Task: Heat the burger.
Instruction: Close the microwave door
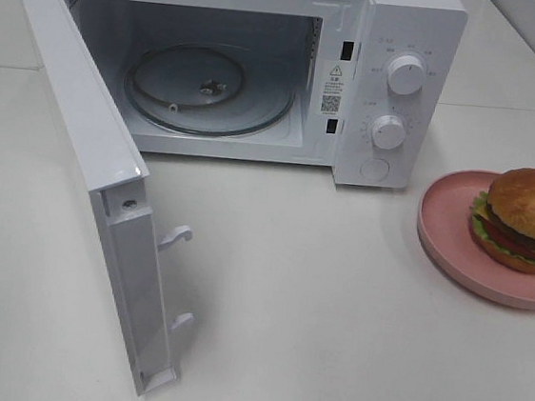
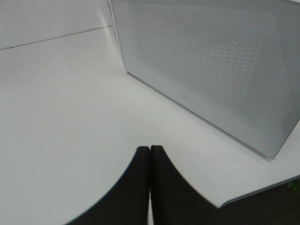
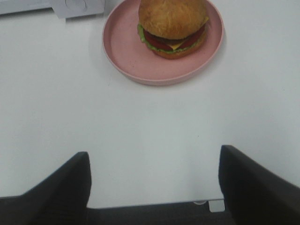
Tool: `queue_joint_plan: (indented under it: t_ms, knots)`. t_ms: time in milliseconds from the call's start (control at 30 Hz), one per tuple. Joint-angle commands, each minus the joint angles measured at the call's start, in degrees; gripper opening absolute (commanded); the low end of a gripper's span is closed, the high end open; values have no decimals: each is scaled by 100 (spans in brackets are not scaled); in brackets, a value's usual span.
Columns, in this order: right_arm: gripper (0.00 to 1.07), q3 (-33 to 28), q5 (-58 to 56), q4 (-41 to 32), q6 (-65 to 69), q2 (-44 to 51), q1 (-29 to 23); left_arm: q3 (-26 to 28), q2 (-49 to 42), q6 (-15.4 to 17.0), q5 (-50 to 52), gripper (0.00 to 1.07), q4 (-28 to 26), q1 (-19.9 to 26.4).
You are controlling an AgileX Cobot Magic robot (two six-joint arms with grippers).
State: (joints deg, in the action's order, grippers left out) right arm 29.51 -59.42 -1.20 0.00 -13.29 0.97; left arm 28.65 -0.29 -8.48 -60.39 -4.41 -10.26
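The burger (image 1: pixel 526 218) (image 3: pixel 172 27), with a golden-brown bun, lettuce, tomato and cheese, sits on a pink plate (image 1: pixel 447 240) (image 3: pixel 123 47) at the right of the table. A white microwave (image 1: pixel 394 89) stands at the back with its door (image 1: pixel 90 163) swung wide open to the left; its glass turntable (image 1: pixel 207 89) is bare. Neither gripper shows in the exterior high view. In the right wrist view my right gripper (image 3: pixel 154 161) is open over bare table, short of the plate. In the left wrist view my left gripper (image 2: pixel 149 152) is shut, fingers together, near the door's outer face (image 2: pixel 211 70).
The white tabletop (image 1: pixel 332 313) spreads between the microwave and the front edge. The open door stands out towards the front left. Two knobs (image 1: pixel 405 73) sit on the microwave's right panel. The table's edge (image 2: pixel 262 190) shows in the left wrist view.
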Motion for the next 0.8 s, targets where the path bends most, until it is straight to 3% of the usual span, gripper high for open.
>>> queue_joint_plan:
  t_ms: [33, 800]
  knots:
    - [71, -29, 92, -46, -46, 235, 17, -17, -120, 52, 80, 0, -6, 11]
    - [71, -92, 201, 183, 241, 1507, -372, -17, -109, 40, 92, 0, -29, 11]
